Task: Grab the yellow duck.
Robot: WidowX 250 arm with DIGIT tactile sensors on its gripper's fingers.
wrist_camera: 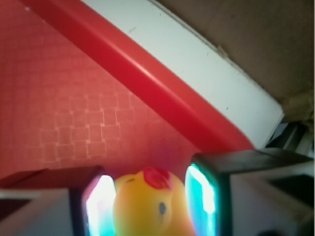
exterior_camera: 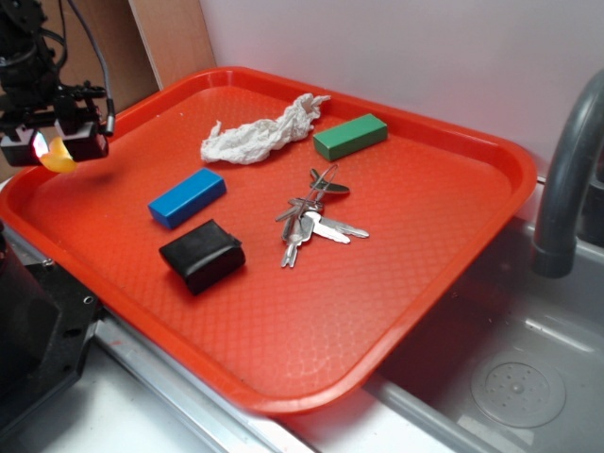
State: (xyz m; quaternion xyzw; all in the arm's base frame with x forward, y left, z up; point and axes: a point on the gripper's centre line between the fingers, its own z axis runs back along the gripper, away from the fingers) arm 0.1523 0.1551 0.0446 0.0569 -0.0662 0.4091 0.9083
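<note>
One yellow duck [wrist_camera: 147, 206] pinched in the end effector [exterior_camera: 55, 149] above one red tray [exterior_camera: 396, 311].

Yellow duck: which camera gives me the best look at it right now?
The wrist view. The yellow duck fills the lower middle, its head, eye and orange beak visible between the pincer fingers. The exterior view shows only a small yellow-orange blob under the pincer at the tray's left edge.
</note>
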